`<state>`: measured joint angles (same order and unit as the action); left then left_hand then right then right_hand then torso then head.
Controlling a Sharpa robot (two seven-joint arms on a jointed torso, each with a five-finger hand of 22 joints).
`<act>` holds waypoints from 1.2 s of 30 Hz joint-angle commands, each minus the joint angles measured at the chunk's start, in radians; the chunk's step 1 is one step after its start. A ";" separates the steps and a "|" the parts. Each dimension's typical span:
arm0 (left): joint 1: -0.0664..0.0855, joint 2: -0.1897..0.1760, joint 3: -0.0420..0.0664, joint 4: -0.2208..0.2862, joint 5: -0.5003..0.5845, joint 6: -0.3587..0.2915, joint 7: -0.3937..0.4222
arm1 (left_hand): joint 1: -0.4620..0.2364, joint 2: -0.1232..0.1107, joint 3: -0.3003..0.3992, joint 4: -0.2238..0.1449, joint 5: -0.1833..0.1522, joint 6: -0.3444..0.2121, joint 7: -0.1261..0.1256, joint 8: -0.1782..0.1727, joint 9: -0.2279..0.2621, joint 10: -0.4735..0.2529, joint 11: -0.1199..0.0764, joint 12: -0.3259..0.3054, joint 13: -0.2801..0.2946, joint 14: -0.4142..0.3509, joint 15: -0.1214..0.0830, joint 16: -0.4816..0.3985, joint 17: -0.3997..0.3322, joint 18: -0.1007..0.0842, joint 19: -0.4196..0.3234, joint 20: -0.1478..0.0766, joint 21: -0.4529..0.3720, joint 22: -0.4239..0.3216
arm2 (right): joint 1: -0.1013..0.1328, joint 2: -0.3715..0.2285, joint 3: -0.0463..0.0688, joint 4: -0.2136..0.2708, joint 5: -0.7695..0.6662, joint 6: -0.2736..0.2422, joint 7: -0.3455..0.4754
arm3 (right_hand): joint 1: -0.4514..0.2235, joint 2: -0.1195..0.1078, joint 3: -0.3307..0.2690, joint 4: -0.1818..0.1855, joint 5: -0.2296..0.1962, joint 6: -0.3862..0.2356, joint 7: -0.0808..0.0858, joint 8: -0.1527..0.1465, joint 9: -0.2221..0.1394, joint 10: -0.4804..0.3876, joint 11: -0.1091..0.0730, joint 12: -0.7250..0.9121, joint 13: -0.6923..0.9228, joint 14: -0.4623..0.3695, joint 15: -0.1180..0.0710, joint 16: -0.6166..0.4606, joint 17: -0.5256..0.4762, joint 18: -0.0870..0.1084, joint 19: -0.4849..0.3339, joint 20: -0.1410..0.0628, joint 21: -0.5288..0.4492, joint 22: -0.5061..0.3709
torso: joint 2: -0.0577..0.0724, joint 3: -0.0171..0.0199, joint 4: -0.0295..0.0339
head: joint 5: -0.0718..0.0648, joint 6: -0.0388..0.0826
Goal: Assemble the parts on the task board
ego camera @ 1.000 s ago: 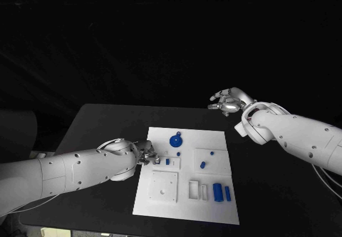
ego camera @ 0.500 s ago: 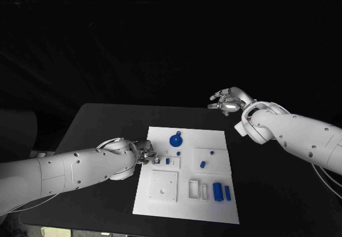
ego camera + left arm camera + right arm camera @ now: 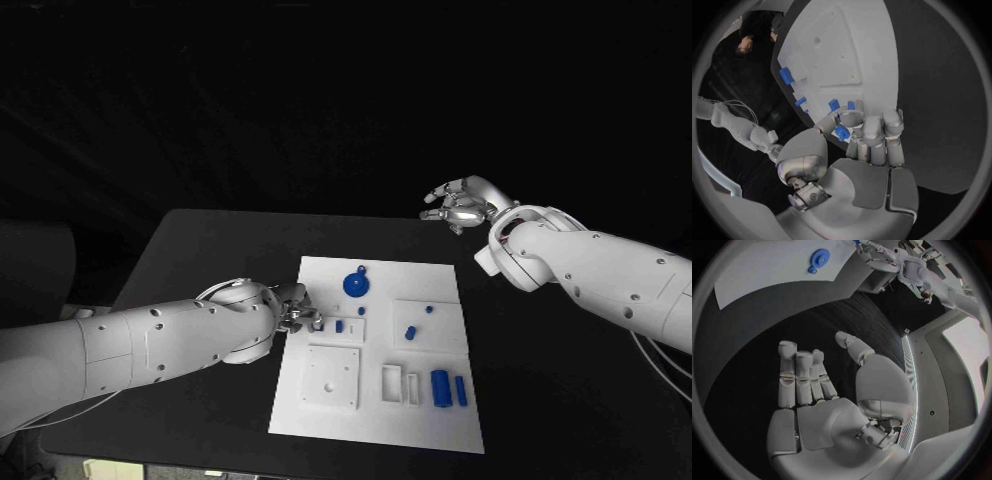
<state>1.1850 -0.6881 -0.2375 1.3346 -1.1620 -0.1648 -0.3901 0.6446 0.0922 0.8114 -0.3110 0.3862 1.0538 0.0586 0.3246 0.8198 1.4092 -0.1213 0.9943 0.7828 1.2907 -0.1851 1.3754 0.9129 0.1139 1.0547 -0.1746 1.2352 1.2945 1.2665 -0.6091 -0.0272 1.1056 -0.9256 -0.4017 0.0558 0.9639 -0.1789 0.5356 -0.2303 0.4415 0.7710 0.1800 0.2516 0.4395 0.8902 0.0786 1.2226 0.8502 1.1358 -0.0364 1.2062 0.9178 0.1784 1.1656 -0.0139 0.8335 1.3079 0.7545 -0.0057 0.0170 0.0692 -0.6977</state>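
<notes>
Left robot hand (image 3: 299, 318) stays at the task board's (image 3: 433, 425) left edge, fingers pinching a small blue part (image 3: 842, 132), no shift over the last second | right robot hand (image 3: 462, 206) still lifted over the desk (image 3: 202, 250) beyond the board, fingers apart, holding nothing | judgement: insertion paused, part not yet seated
</notes>
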 commanded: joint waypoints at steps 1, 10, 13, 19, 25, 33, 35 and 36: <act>-0.004 0.004 -0.003 -0.002 0.015 0.037 -0.010 | 0.000 0.014 0.023 0.017 0.003 0.207 -0.080 0.006 -0.002 -0.001 -0.010 0.007 0.001 0.011 -0.010 0.006 -0.001 0.021 0.002 -0.092 0.005 0.001 | 0.000 0.001 0.000 0.001 -0.009 0.014 0.004 | -0.006 0.004 0.002 -0.002 0.006 0.001 0.006 0.002 -0.001 -0.001 -0.006 0.003 -0.001 0.006 -0.001 0.006 -0.001 0.083 0.001 -0.006 0.007 0.018 | 0.000 0.0004 0.0000 | 0.001 0.000; -0.004 0.008 -0.003 -0.003 0.020 0.048 -0.011 | -0.014 0.013 0.016 0.018 -0.016 0.218 -0.085 0.024 0.003 0.008 -0.015 0.029 0.009 0.012 -0.009 0.009 -0.004 0.020 0.003 -0.091 0.006 0.000 | 0.000 0.001 0.000 0.002 -0.010 0.014 0.004 | -0.006 0.004 0.001 -0.001 0.007 0.001 0.006 0.002 -0.001 -0.001 -0.006 0.004 -0.002 0.006 -0.001 0.006 -0.002 0.083 0.001 -0.006 0.007 0.018 | 0.000 0.0007 0.0001 | 0.001 -0.001; -0.004 0.010 -0.003 -0.003 0.022 0.051 -0.011 | -0.017 0.012 0.014 0.019 -0.023 0.217 -0.086 0.027 0.003 0.007 -0.016 0.032 0.009 0.011 -0.008 0.008 -0.006 0.021 0.003 -0.091 0.005 -0.001 | 0.000 0.001 0.000 0.002 -0.010 0.014 0.003 | -0.006 0.004 0.001 -0.001 0.007 0.001 0.006 0.002 -0.001 0.000 -0.006 0.004 -0.002 0.006 -0.001 0.006 -0.002 0.083 0.001 -0.006 0.007 0.018 | 0.000 0.0007 -0.0001 | 0.001 -0.001; -0.004 0.015 -0.003 -0.005 0.023 0.052 -0.011 | -0.021 0.009 0.011 0.021 -0.031 0.216 -0.086 0.031 0.003 0.006 -0.016 0.035 0.009 0.012 -0.007 0.008 -0.008 0.020 0.004 -0.091 0.005 -0.002 | 0.000 0.001 0.000 0.002 -0.010 0.015 0.003 | -0.007 0.004 0.001 -0.001 0.008 0.001 0.006 0.002 -0.001 0.000 -0.006 0.004 -0.003 0.006 -0.001 0.006 -0.002 0.083 0.001 -0.006 0.007 0.018 | 0.000 0.0007 0.0001 | 0.001 0.000; -0.004 0.017 -0.003 -0.008 0.022 0.048 -0.011 | -0.026 0.009 0.007 0.024 -0.057 0.214 -0.087 0.037 0.001 0.004 -0.016 0.039 0.007 0.012 -0.006 0.009 -0.011 0.021 0.006 -0.091 0.003 -0.005 | 0.000 0.001 0.000 0.002 -0.010 0.016 0.003 | -0.007 0.004 0.001 -0.001 0.008 0.001 0.006 0.002 -0.001 0.000 -0.006 0.005 -0.003 0.006 -0.001 0.007 -0.002 0.083 0.001 -0.006 0.007 0.018 | 0.000 0.0008 -0.0006 | 0.001 0.000; -0.004 0.022 -0.002 -0.012 0.020 0.052 -0.011 | -0.028 0.012 0.006 0.026 -0.071 0.213 -0.087 0.041 0.000 0.004 -0.017 0.041 0.004 0.012 -0.006 0.009 -0.013 0.021 0.007 -0.090 0.001 -0.007 | 0.000 0.001 0.000 0.002 -0.010 0.018 0.003 | -0.007 0.004 0.001 0.000 0.009 0.001 0.006 0.002 -0.001 0.000 -0.006 0.005 -0.004 0.006 -0.001 0.007 -0.002 0.083 0.001 -0.006 0.007 0.018 | 0.000 0.0010 -0.0002 | 0.002 0.000; -0.004 0.023 -0.002 -0.015 0.020 0.057 -0.011 | -0.026 0.015 0.008 0.025 -0.069 0.212 -0.087 0.042 -0.001 0.003 -0.017 0.042 0.004 0.013 -0.006 0.009 -0.013 0.021 0.007 -0.091 0.001 -0.007 | 0.000 0.001 0.000 0.002 -0.010 0.018 0.003 | -0.007 0.004 0.001 0.000 0.009 0.001 0.006 0.002 -0.001 -0.001 -0.006 0.005 -0.004 0.006 -0.001 0.007 -0.002 0.083 0.001 -0.006 0.007 0.018 | 0.000 0.0009 -0.0003 | 0.002 0.000; -0.004 0.024 -0.001 -0.016 0.019 0.061 -0.012 | -0.026 0.015 0.009 0.025 -0.068 0.212 -0.087 0.042 -0.001 0.003 -0.017 0.042 0.003 0.013 -0.006 0.009 -0.014 0.021 0.007 -0.091 0.001 -0.007 | 0.000 0.001 0.000 0.003 -0.010 0.018 0.003 | -0.008 0.004 0.001 0.000 0.009 0.001 0.006 0.002 -0.001 -0.001 -0.006 0.005 -0.004 0.006 -0.001 0.007 -0.002 0.083 0.001 -0.006 0.007 0.018 | 0.000 0.0007 -0.0002 | 0.002 0.000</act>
<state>1.1867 -0.6703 -0.2357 1.3173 -1.1492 -0.1418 -0.4008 0.6208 0.0970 0.8122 -0.2980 0.3164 1.0561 0.0563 0.3632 0.8203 1.4185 -0.1307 1.0316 0.7870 1.2992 -0.1841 1.3824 0.9005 0.1169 1.0602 -0.1767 1.2351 1.2883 1.2665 -0.6089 -0.0272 1.1064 -0.9270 -0.3980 0.0548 0.9639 -0.1789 0.5356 -0.2303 0.4454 0.7750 0.1786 0.2516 0.4397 0.8902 0.0786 1.2222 0.8475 1.1348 -0.0353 1.2062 0.9169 0.1784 1.1665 -0.0143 0.8371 1.3077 0.7545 -0.0047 0.0166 0.0704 -0.6975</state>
